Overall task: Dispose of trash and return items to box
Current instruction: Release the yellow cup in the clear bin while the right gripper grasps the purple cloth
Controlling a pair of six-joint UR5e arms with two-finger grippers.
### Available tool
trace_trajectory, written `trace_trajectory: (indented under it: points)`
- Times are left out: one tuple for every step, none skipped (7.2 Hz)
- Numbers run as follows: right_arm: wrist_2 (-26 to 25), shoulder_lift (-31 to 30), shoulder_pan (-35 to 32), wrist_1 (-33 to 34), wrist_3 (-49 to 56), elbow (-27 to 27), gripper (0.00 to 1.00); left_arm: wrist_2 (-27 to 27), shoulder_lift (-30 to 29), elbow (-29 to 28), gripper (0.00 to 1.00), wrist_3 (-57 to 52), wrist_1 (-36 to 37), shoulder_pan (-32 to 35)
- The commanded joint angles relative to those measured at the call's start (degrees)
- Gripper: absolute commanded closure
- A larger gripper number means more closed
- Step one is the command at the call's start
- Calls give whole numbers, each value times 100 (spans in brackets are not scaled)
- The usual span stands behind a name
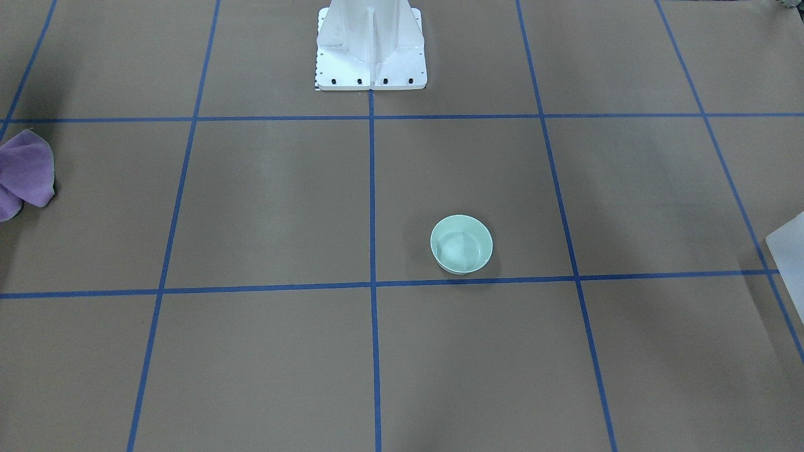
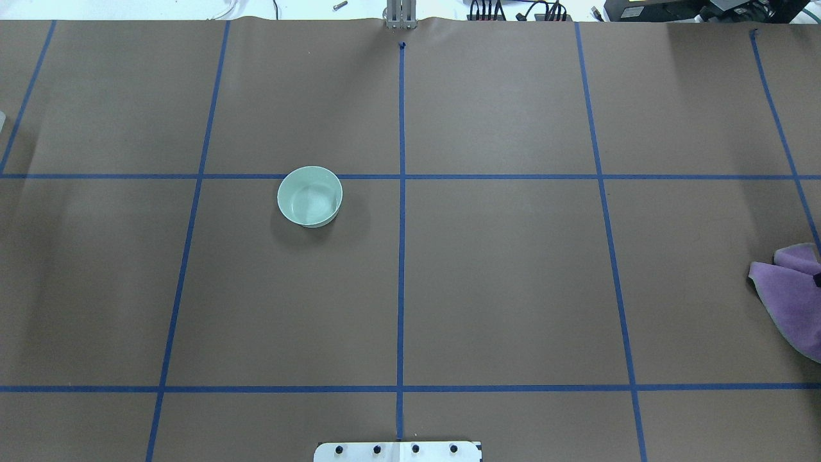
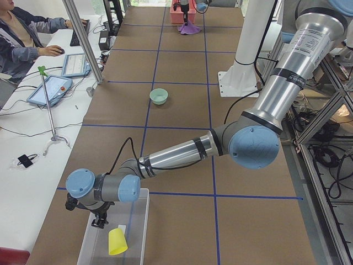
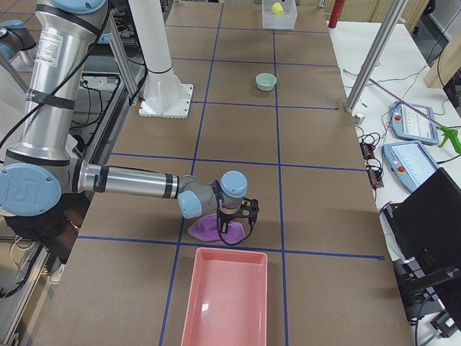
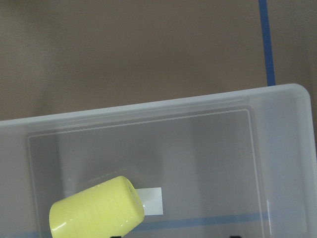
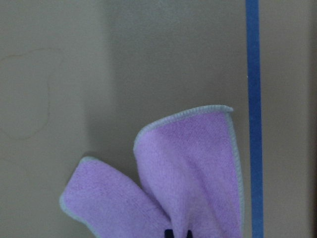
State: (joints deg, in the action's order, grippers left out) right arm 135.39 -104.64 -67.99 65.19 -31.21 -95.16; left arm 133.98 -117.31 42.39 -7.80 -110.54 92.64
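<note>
A yellow cup (image 5: 96, 208) lies on its side in the clear plastic bin (image 5: 148, 106) at the table's left end. My left gripper (image 3: 99, 222) hovers over the bin. Its fingertips just show at the bottom edge of the left wrist view, wide apart and empty. My right gripper (image 4: 232, 234) is shut on a purple cloth (image 6: 198, 173), pinching it just above the table beside the pink tray (image 4: 227, 295). The cloth also shows at the overhead view's right edge (image 2: 792, 305). A pale green bowl (image 2: 310, 196) stands alone mid-table.
The robot's white base (image 1: 370, 44) stands at the table's near-robot edge. Blue tape lines grid the brown table. An operator sits at a side desk with tablets (image 3: 49, 88) beyond the table's far edge.
</note>
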Motion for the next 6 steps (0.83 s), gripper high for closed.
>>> trace_trajectory:
  points:
    - [520, -13, -633, 64, 62, -352, 100, 458, 24, 686, 17, 1000, 94, -44]
    - [680, -91, -889, 143, 106, -494, 100, 567, 137, 1388, 13, 1818, 86, -375]
    - [681, -57, -1144, 370, 419, -512, 100, 533, 269, 2039, 3, 2409, 86, -952]
    - [646, 126, -1547, 1068, 1301, -513, 100, 489, 270, 2619, 3, 3485, 77, -1471]
    - [568, 450, -2003, 2093, 2363, -521, 100, 471, 270, 3034, 3, 4357, 86, -1929]
    - [245, 931, -2461, 3313, 3435, -513, 100, 428, 253, 3334, 3, 5079, 77, -2317]
